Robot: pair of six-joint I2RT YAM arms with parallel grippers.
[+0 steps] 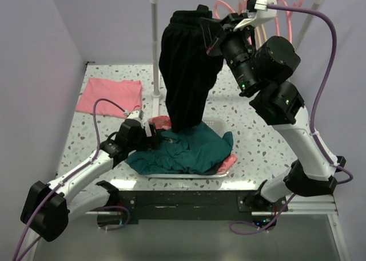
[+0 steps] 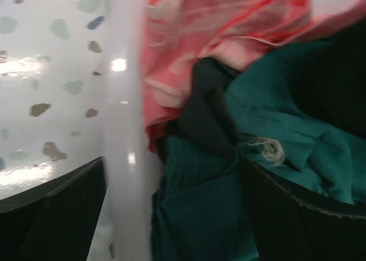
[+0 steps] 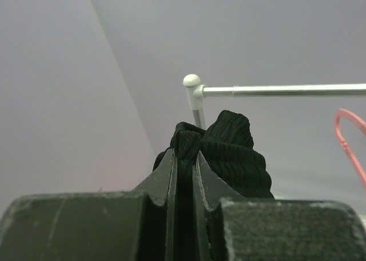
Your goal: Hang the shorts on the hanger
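— where are the shorts (image 1: 186, 72)?
— clenched in the right claw (image 3: 186, 152), dangling above the counter (image 1: 257, 141) middle; the hanger (image 3: 339, 134) hangs toward the far right corner. left claw (image 1: 147, 130) released, near edge.

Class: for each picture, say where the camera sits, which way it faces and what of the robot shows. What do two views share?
Top external: above, behind the robot, looking down on the table; left arm and right arm show.
Left wrist: looking down at the basket of clothes; open left hand shows.
Right wrist: raised, facing the rail; right hand shut on the black shorts.
Shared: top and right wrist both show shorts, rail, pink hanger.
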